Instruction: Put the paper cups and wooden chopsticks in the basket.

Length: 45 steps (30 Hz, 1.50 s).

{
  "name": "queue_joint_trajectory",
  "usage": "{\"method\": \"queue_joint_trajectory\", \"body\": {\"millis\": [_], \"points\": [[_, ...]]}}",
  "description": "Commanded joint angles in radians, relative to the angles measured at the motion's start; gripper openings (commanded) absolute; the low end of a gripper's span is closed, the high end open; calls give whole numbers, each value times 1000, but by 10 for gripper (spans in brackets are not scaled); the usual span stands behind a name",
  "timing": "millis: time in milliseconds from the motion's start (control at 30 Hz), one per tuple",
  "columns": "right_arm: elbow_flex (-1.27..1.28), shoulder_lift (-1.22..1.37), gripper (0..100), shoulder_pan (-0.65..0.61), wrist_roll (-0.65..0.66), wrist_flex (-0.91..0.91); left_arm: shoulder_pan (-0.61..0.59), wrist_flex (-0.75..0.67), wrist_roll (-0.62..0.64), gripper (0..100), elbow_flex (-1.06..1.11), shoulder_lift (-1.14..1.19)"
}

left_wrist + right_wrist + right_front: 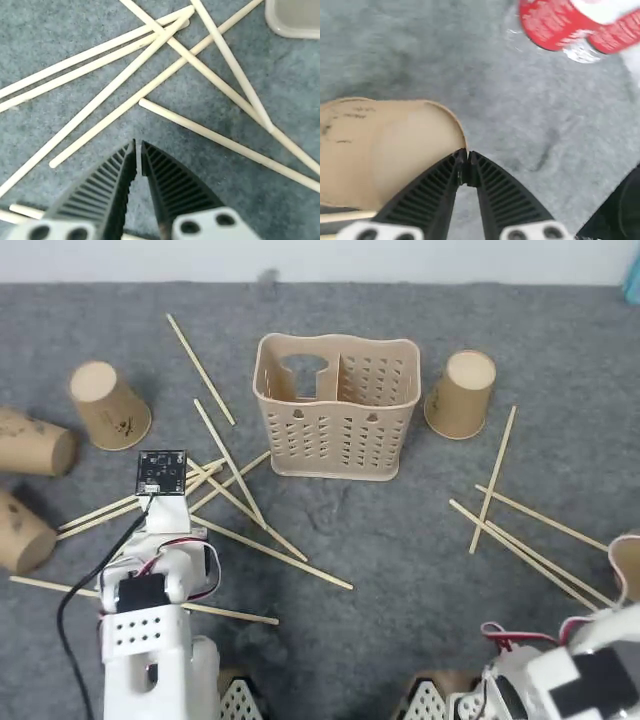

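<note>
The beige slotted basket [335, 405] stands upright at the back middle of the grey carpet. Paper cups lie around it: three at the left [110, 405] [35, 442] [20, 530], one right of the basket [462, 392], one at the right edge [628, 565]. Wooden chopsticks lie crossed in a pile at the left [235, 490] and another at the right [520, 530]. My left gripper [138, 146] is shut and empty, just above the carpet near a chopstick end [150, 105]. My right gripper [466, 155] is shut, its tips at the rim of a cup lying on its side [385, 145].
A corner of the basket [295, 17] shows in the left wrist view beyond the crossed sticks. Red and white objects [570, 22] lie on the carpet past the right gripper. Bare carpet stretches in front of the basket [380, 530].
</note>
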Motion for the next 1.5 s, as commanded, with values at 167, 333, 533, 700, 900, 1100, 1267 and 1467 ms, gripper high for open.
{"method": "queue_joint_trajectory", "body": {"millis": [167, 333, 533, 700, 900, 1100, 1267, 1467], "points": [[-104, 77, 13, 153, 104, -120, -2, -20, -6, 12, -2, -18], [-311, 128, 13, 236, 100, -33, -2, -20, -6, 12, -2, -20], [-588, 208, 14, 240, 115, 352, -2, -20, -8, 12, -2, -20], [-752, 222, 115, 200, 206, 717, -2, -20, -8, 12, -2, -20], [-907, 232, 159, 54, 226, 963, -2, -20, -8, 12, -2, -20], [-927, 234, 158, -133, 123, 1006, -2, -20, -8, 12, -2, -20], [-925, 266, 143, -266, 35, 1006, -2, -20, -8, 12, -2, -20], [-930, 398, 6, -300, 34, 967, -2, -20, -8, 12, -2, -20]]}}
